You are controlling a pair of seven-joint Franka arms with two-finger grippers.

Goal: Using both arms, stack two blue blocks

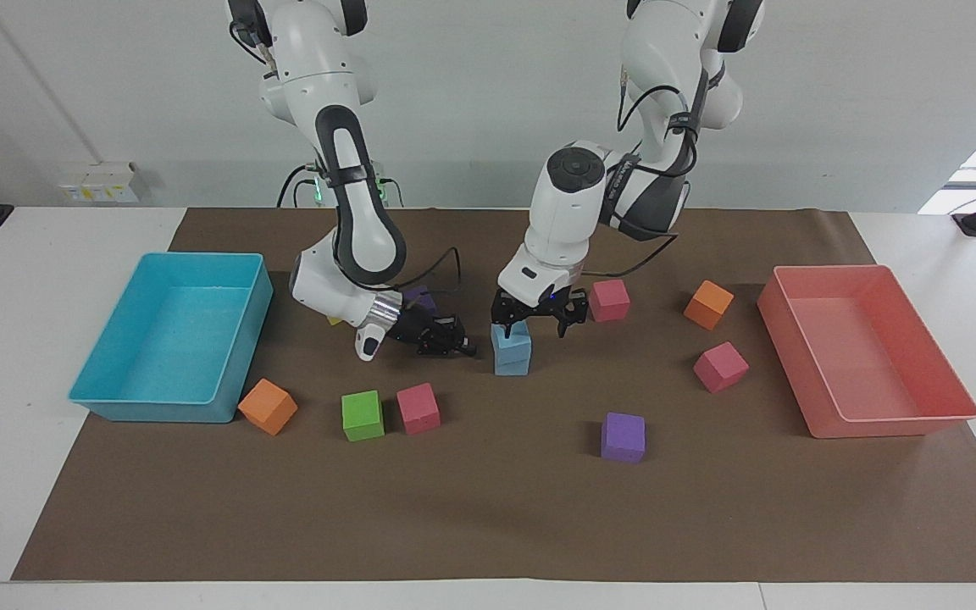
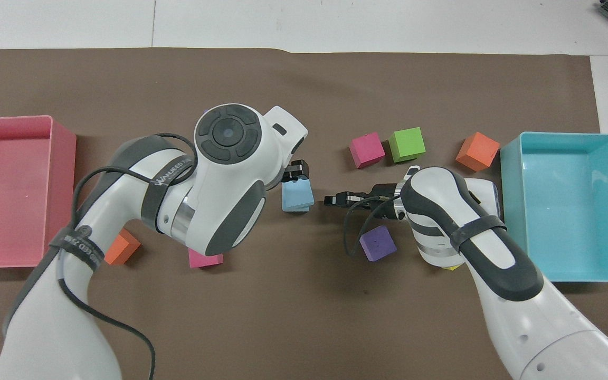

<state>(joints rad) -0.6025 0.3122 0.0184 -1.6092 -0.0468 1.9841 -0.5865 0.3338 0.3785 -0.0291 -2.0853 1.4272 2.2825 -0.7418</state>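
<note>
2 blue blocks (image 1: pixel 512 349) stacked, left claw (image 1: pixel 536 318) spread wide just above, empty, right claw (image 1: pixel 454 344) beside, grip unclear

Two light sky-blue matte cubes stand stacked, one squarely on the other, on the brown mat in the middle of the bench. The upper blue block (image 1: pixel 512 338) sits flat on the lower blue block (image 1: pixel 512 363), its edges close to flush and only slightly turned, seen from above. The stack stands upright, nearer to the robots than the pink and green cubes, and between the two trays, well apart from both.
</note>
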